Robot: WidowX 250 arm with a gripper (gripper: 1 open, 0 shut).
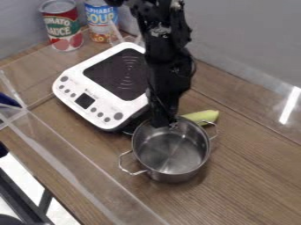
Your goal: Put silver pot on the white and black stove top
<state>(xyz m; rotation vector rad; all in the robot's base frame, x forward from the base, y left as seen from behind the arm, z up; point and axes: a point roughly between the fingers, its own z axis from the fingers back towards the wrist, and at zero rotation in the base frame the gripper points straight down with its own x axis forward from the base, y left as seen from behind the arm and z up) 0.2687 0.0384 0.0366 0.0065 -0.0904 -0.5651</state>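
"Since you have the better view, what is the gripper point(161, 120) doing?"

"It points down at the pot's rim, black against the steel, and its fingers are pressed close together. Whether the rim is pinched between them I cannot tell; the tips are too dark."

"And the silver pot point(173, 155) itself?"

"Right under the fingertips, standing on the wooden table point(253, 167), below and to the right of the middle of the view. Its mouth is up, so you can see down into it. One wire handle sticks out at about eight o'clock on the rim, the other at about one or two."

"What is that pale green thing?"

"A green piece point(201, 116), just beyond the pot at its one o'clock, partly hidden behind the rim."

"Where does the stove top lie, then?"

"From the pot, the white and black stove top point(84, 86) is at eleven o'clock, flat on the table. The black cooking surface point(119, 74) carries no pot, and the arm covers part of its right side. The front panel, with round buttons and a small dark display point(84, 101), runs along its lower left side."

"Anything farther out?"

"Two cans, past the stove toward eleven o'clock: a tomato sauce can point(62, 25) with a red and white label, and to its right a blue one point(101, 19) with alphabet lettering."
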